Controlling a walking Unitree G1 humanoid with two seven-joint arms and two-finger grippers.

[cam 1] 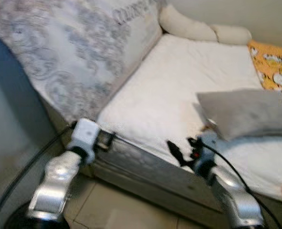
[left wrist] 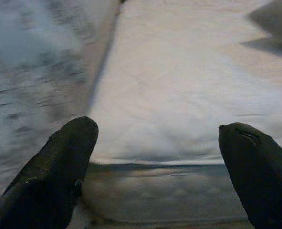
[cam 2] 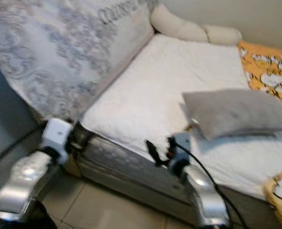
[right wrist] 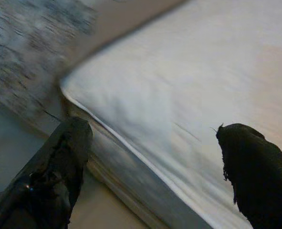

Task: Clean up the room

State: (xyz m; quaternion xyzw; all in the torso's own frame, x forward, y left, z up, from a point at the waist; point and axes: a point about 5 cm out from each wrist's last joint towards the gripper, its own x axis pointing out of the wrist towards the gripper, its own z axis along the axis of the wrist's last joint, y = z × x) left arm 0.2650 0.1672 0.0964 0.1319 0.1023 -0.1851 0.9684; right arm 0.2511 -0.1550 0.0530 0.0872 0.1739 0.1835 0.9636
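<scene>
White mattress (cam 1: 179, 90), patterned headboard (cam 1: 69, 52), cream bolster (cam 1: 188, 26) at the far end, tiled floor (cam 1: 117, 210).

One bed (cam 1: 179, 86) stood in the room, carrying one white sheet (cam 2: 164, 90) across its top. One grey pillow (cam 1: 248, 112) lay near the right edge of the bed. Two cream bolsters (cam 1: 188, 25) lay end to end along the far edge. One orange patterned blanket (cam 1: 274, 67) sat at the far right corner, and a second yellow piece (cam 2: 280, 193), perhaps part of the same blanket, showed at the near right corner. One grey patterned cover (cam 1: 69, 52) ran along the left edge. Two silver arms reached in, each with two black fingers.
</scene>
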